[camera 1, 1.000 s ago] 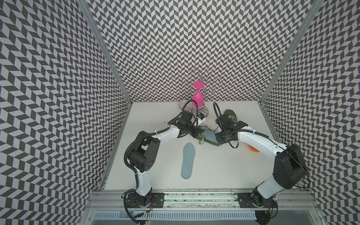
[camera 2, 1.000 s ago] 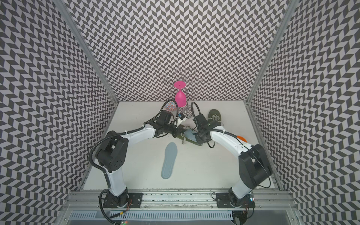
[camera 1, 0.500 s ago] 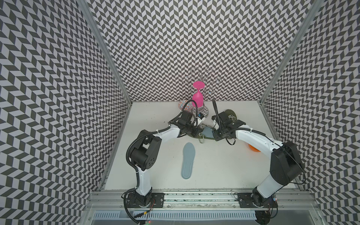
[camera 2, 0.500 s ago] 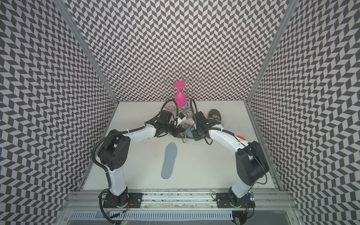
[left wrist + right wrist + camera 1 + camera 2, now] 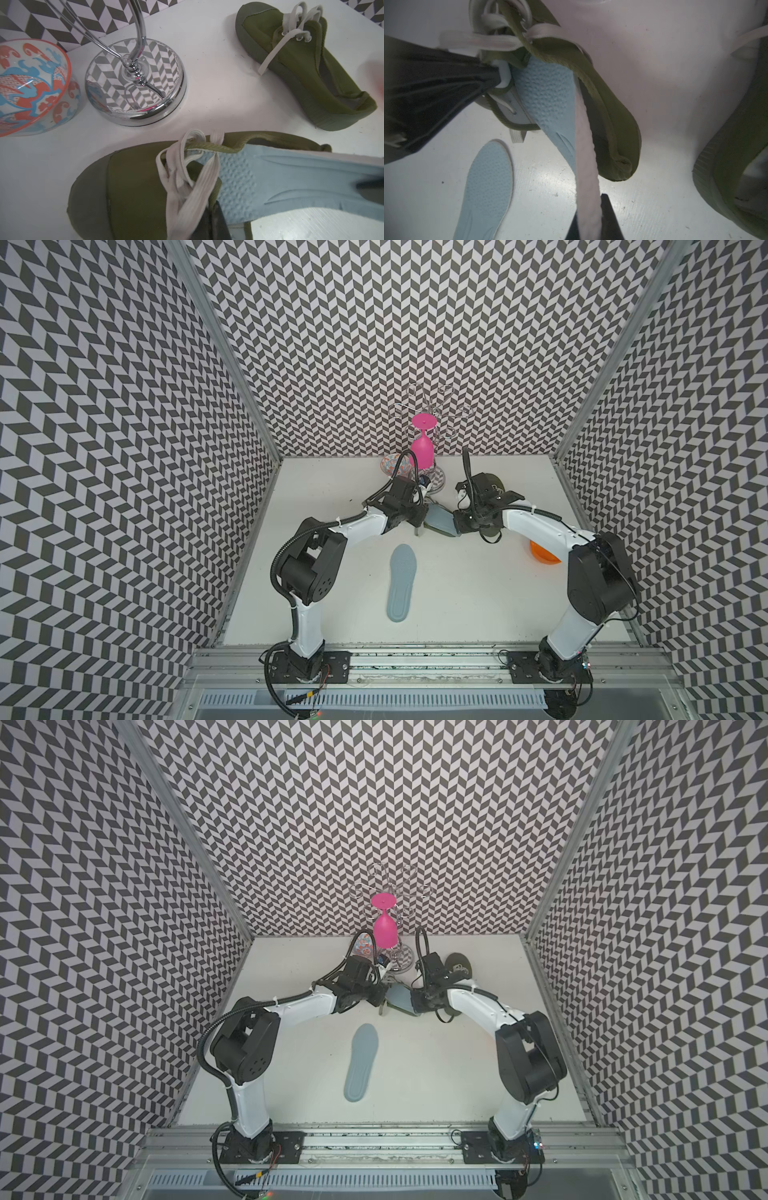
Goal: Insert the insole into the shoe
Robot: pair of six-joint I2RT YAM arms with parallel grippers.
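Left wrist view: an olive-green canvas shoe (image 5: 133,182) with a darker rubber toe cap and flat white woven laces (image 5: 187,187) fills the lower half of the frame. A light blue foam insole (image 5: 291,176) has its dimpled forefoot under the laces, inside the shoe. Its smooth, grooved rear part runs out toward the right edge. The left claw (image 5: 213,216), at bottom centre, is clamped on the shoe's laced edge. At upper right a second shoe (image 5: 301,62) of the same kind lies empty on the white tabletop (image 5: 218,83). At left stand a mirror-chrome wire rack (image 5: 135,83) on a round base and a clear glass bowl (image 5: 31,83) printed in orange and blue.

Right wrist view: the right claw (image 5: 591,220), at bottom centre, is closed on the insole's rear edge, seen side-on as a pale strip. Only here does the shoe's folded heel collar show. A second insole (image 5: 488,187) lies flat at lower left.

Both top views: the claws meet at the shoe in mid-frame. The second insole lies alone below them. Only here visible are a pink goblet (image 5: 422,452) hanging inverted on the rack and an orange object (image 5: 542,556) at right, partly hidden by the arm.
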